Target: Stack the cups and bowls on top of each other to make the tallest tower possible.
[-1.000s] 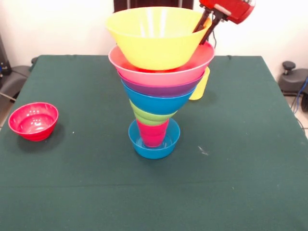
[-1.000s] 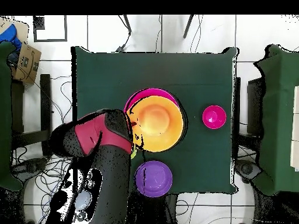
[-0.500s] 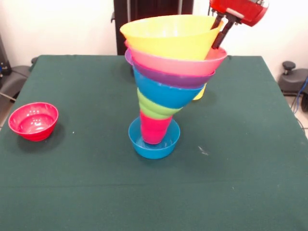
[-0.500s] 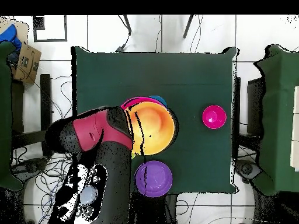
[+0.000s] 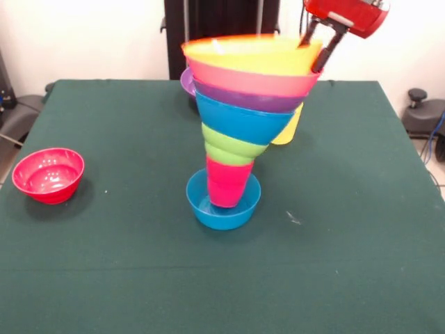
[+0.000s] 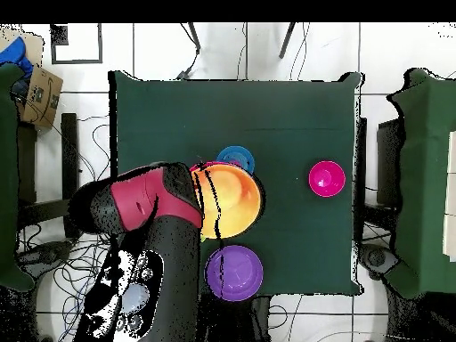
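One leaning tower [image 5: 240,118] tips its top toward the claw [image 5: 318,50], whose prongs straddle the yellow bowl [image 5: 254,54] rim, seemingly pinching it.

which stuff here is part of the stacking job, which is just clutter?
Job:
tower, leaning, on the small blue bowl
red bowl, loose
purple bowl, loose
yellow cup behind the tower
pincer at the large yellow bowl's rim

Clutter:
cardboard box off the table
cables on the floor
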